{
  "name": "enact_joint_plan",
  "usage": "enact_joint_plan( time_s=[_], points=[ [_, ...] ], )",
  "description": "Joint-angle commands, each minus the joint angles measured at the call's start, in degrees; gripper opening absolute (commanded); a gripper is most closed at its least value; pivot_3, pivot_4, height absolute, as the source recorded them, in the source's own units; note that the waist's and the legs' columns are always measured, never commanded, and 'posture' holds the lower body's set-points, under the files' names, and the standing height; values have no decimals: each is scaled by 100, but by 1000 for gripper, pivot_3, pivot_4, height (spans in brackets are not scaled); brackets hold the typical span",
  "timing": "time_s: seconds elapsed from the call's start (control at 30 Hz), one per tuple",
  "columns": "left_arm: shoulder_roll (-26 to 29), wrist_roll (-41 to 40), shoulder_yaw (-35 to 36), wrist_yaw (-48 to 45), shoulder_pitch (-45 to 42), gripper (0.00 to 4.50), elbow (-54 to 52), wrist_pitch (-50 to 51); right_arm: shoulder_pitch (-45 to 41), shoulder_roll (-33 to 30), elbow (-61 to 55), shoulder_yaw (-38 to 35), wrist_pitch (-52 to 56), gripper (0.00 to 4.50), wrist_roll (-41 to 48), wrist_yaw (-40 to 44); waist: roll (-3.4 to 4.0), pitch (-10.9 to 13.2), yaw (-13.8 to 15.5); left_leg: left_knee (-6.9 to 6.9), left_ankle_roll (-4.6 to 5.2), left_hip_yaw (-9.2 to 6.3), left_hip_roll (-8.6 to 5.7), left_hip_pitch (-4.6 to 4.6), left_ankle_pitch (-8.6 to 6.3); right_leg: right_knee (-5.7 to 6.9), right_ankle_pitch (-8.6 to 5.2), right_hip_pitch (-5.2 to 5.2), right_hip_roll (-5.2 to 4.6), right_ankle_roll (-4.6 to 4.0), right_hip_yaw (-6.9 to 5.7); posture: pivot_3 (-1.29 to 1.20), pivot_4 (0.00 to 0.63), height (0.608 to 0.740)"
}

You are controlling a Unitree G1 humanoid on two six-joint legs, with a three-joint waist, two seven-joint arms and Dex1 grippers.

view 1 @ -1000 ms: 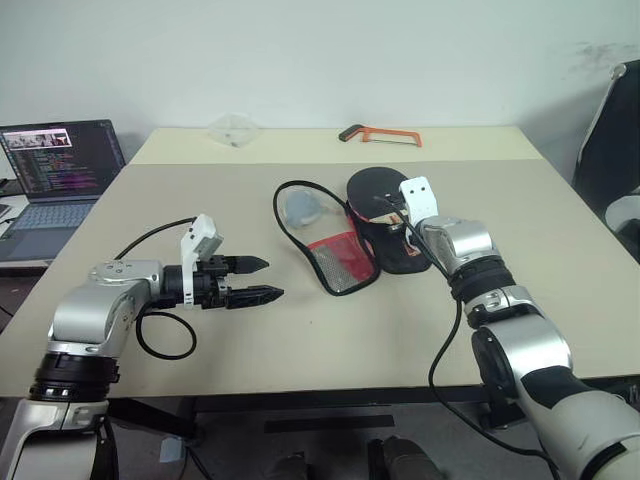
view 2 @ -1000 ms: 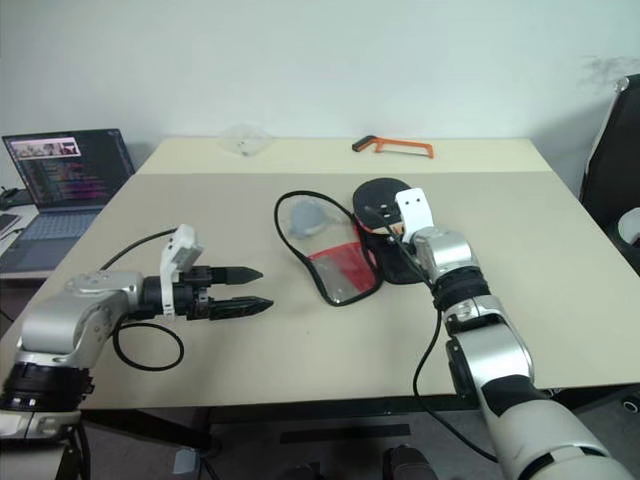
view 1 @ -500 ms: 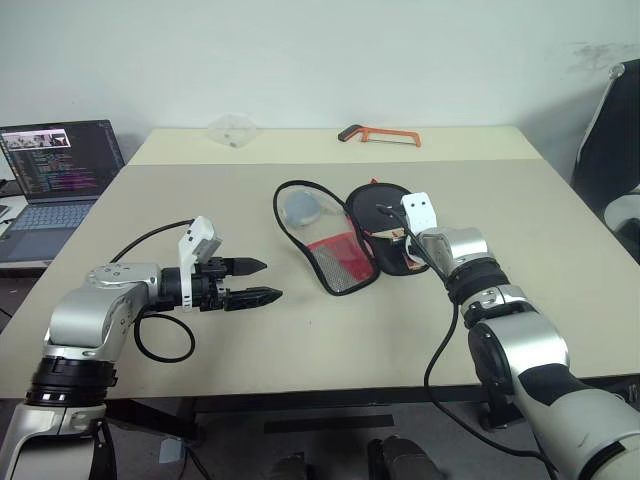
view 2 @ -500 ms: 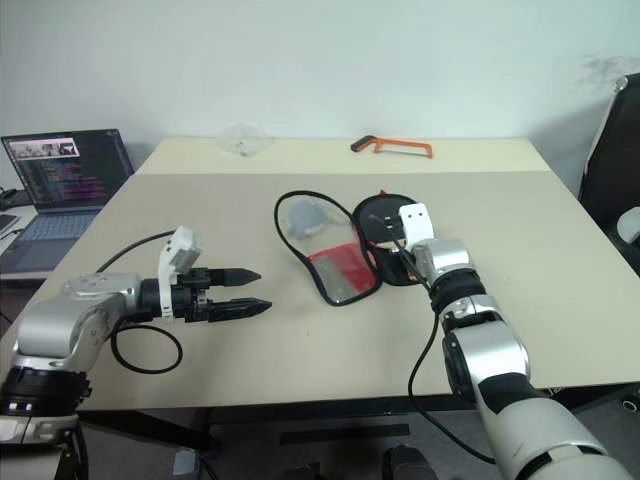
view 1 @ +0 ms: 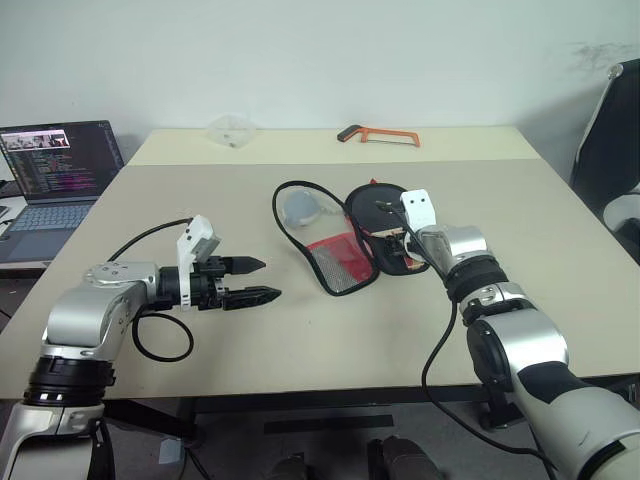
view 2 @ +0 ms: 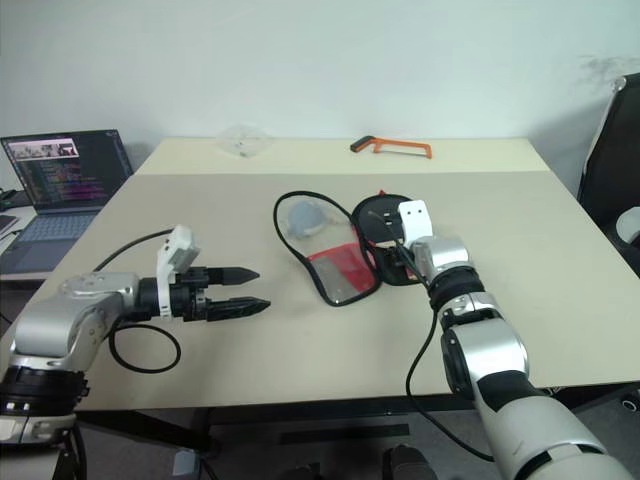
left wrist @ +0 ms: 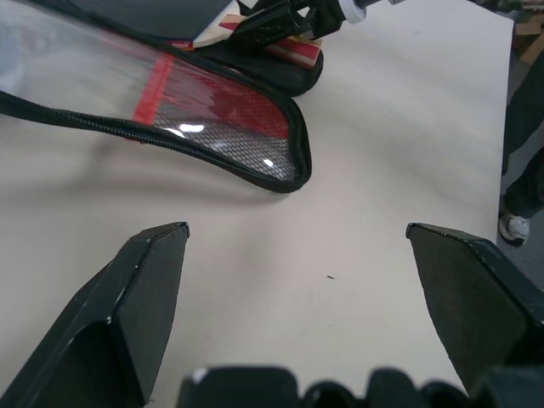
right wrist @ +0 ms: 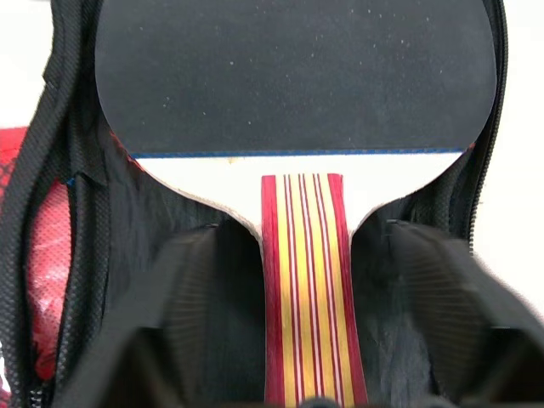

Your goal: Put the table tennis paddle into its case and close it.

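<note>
Matte black-rubber table tennis paddle [right wrist: 293,72] with striped wooden handle inside soft mesh zip case [view 1: 335,255], right gripper [right wrist: 310,340] fingers spread beside the handle, left gripper [view 1: 262,279] jaws apart, smooth beige table [view 1: 300,340], white wall [view 1: 320,50]

Found no words, brand names or numbers clear enough to read. Saw bright lines of writing on the laptop screen [view 1: 58,158], but far too small to make out. Saw only red and yellow stripes on the handle of the table tennis paddle [right wrist: 310,280], no letters. Spotted nothing readable on the case [left wrist: 221,127] either.
</note>
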Motion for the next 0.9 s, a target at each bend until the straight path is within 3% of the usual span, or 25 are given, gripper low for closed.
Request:
enact_joint_plan(
  time_s=[0.03, 0.13, 0.23, 0.4, 0.57, 0.73, 0.83, 0.9],
  points=[
    [-29, 172, 84, 180, -231, 4500, 156, -317, -139, -241, -952, -23, 343, 4483, 67, 247, 0, 0, 6, 1, 0, 0, 0, 0, 0, 0, 0, 0, 0, 0, -1, 0, 150, 740],
    [-28, 235, 52, 160, -294, 4500, 273, -426, 162, -652, -2509, 96, 1279, 4483, 204, 716, 0, 0, 19, 2, 0, -2, 0, -3, 0, -1, 0, -1, 0, 0, -2, 0, 150, 740],
    [-17, 289, 73, 139, -308, 4500, 426, -558, 880, -1556, -4503, 326, 1926, 4483, 594, 1692, 0, 0, 104, 2, 1, -17, -1, -12, -1, -11, -1, -1, 0, 2, -14, 0, 150, 740],
    [-228, 615, -83, 342, -437, 4500, 893, -1002, 2735, -2879, -6908, 226, 744, 4483, 1395, 3580, -3, -1, 153, 5, 2, -28, -7, -17, -2, -22, -7, 7, 16, 12, -26, 0, 150, 740],
    [-570, 1317, -390, 815, -866, 4500, 1765, -1713, 3721, -3320, -7575, 103, 281, 4483, 1739, 4223, -11, 4, 118, 17, 2, 9, -3, 8, -1, -6, -24, 14, 18, 42, -11, 0, 150, 740],
    [-1047, 2000, -857, 1145, -1467, 4500, 2701, -2356, 4000, -3096, -7704, -15, -164, 4483, 1875, 4150, -17, 7, 124, 17, 1, 13, 4, 86, -1, -11, -26, 90, 33, 46, -9, 0, 150, 740],
    [-1291, 2314, -1003, 1492, -1785, 3915, 3209, -2338, 4046, -3051, -7801, -88, -179, 4500, 2023, 4146, -17, 7, 131, 17, 0, 13, 1, 80, 0, -11, -26, 86, 30, 47, -6, 0, 150, 740],
    [-1463, 2488, -1053, 1741, -1974, 3196, 3540, -2384, 4056, -3044, -7855, -127, -126, 4500, 2091, 4108, -18, 7, 139, 18, 0, 7, -3, 70, -1, -14, -26, 82, 27, 48, -7, 0, 150, 740]
  ],
)
